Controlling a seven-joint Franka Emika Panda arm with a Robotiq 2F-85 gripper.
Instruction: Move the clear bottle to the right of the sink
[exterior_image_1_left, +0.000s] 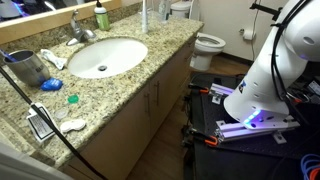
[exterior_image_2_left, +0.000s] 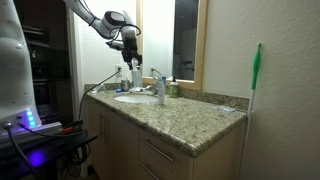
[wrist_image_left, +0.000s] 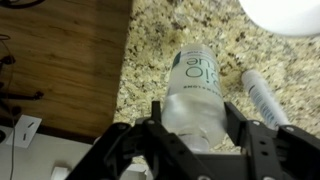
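Note:
The clear bottle is translucent, with a white label printed in green. It sits between my gripper's two black fingers, which press on its upper part from both sides. In an exterior view my gripper is high over the near end of the counter and the bottle hangs below it, on this side of the sink. I cannot tell whether the bottle's base touches the counter. The oval white sink with its chrome faucet shows in the speckled granite; the bottle shows at the top edge of that view.
A small green bottle and a thin white stick stand behind the sink. A grey metal cup, a white tube and small items sit at the counter's cluttered end. The toilet is past the counter. The wooden cabinet front drops below the counter edge.

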